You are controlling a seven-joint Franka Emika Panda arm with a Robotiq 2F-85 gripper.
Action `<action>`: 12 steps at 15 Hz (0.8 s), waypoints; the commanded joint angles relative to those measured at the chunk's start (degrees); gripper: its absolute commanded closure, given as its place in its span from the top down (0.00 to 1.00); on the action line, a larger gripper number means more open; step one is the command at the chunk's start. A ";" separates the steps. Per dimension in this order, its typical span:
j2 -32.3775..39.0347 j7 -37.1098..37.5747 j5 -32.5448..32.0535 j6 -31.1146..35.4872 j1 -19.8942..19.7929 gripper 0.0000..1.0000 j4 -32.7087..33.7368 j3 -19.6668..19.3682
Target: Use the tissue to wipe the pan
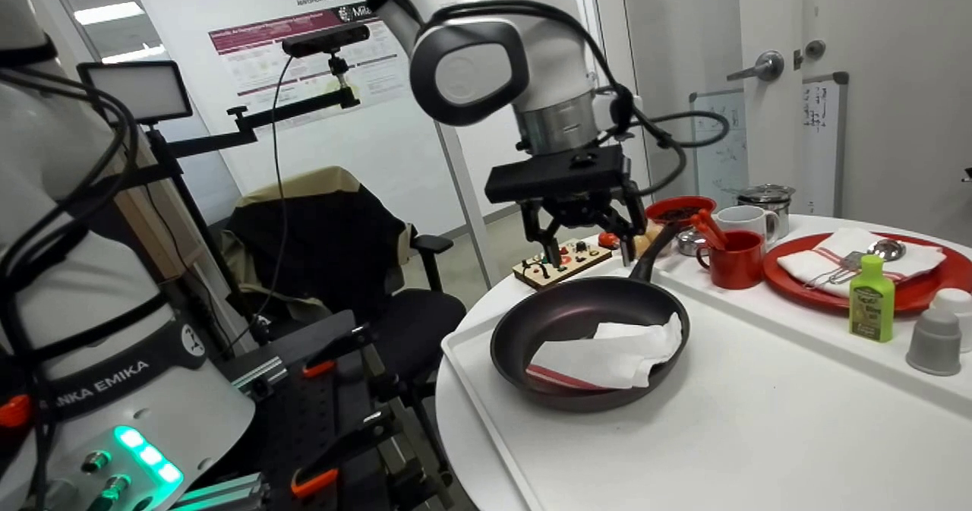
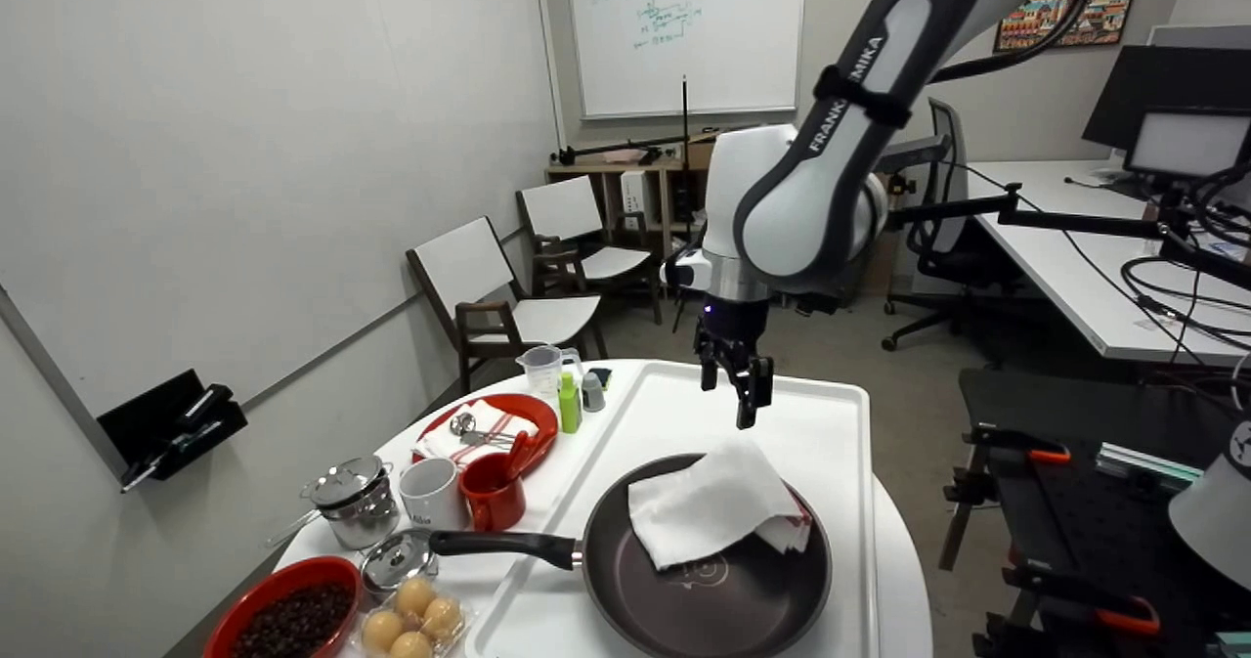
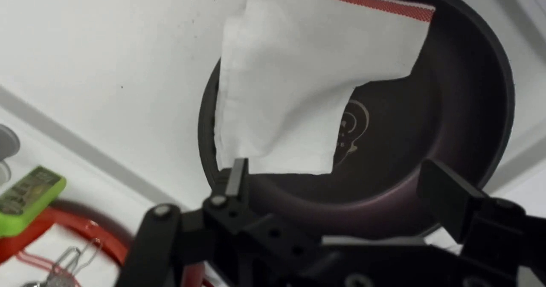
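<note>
In an exterior view, a red cup stands lower left. The black pan is at the bottom middle, with a red-striped white cloth in it. Above hangs the end effector, spread wide, holding nothing.

Rear wall carries whiteboard with green writing; noted also: two white-backed armchairs, white desk, grey floor, bright light strips.

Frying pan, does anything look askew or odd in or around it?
The white cloth lies lopsided in the pan, hiding part of the rim in the wrist view; unidentified dark specks dot the white tray.
</note>
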 commanded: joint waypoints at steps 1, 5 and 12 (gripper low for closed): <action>10.36 3.01 -0.92 -6.94 -5.33 1.00 12.00 -0.76; 15.99 8.47 -2.45 -8.00 -7.15 1.00 18.21 -2.01; 16.85 23.97 -2.95 -7.83 -5.34 1.00 19.13 -1.62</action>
